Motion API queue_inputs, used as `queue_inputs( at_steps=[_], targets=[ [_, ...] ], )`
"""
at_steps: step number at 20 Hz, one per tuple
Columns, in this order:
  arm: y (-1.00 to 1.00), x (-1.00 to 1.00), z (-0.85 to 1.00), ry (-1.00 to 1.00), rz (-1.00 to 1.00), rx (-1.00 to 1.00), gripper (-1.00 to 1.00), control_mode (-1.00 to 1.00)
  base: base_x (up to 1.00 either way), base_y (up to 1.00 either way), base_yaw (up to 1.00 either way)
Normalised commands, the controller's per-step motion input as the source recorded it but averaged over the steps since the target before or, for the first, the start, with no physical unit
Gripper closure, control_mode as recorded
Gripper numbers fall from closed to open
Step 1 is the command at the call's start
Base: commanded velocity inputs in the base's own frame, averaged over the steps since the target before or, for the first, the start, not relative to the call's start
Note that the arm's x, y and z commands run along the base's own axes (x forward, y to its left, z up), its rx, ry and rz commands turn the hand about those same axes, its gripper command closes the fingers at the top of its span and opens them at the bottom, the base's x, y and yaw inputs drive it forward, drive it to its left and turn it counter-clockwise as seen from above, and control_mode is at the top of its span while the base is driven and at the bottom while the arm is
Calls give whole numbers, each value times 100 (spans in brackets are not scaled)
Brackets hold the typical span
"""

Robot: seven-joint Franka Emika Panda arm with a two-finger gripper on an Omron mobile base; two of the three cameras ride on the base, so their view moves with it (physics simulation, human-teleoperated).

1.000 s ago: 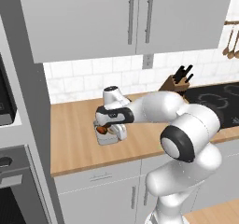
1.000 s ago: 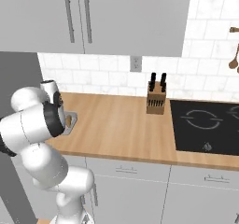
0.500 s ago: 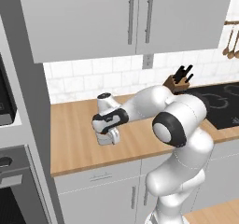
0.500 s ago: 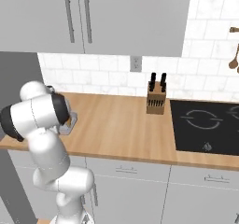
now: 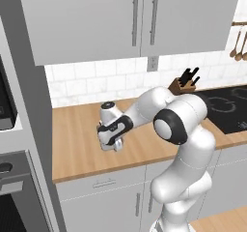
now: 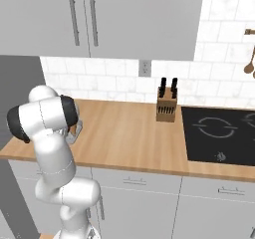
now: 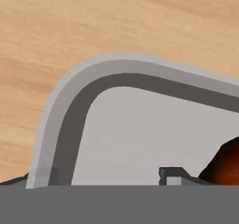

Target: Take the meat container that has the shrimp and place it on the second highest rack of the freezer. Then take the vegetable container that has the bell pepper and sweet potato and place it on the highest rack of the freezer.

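the gripper hung low over a grey tray near the counter's front left edge; whether its jaws gripped the tray could not be told. the bell pepper lay inside. a knife block stood at the back.

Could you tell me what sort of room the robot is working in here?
A home kitchen, rendered. A wooden counter runs under grey wall cabinets, with a knife block beside a black cooktop, wooden spoons on the tiled wall, and an oven to the left.
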Motion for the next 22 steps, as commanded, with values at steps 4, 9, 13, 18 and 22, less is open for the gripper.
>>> queue_inputs(
  at_steps=[4,9,13,18,22],
  targets=[
    [4,-8,-51,-6,0,0,100,-100,0,0,0],
    [0,-44,-25,-18,0,1,100,-100,0,0,0],
    [-7,-30,31,-21,0,9,100,-100,0,0,0],
    [-13,-30,92,-13,0,11,100,-100,0,0,0],
    [-16,-48,100,0,0,20,100,-100,0,0,0]
  ],
)
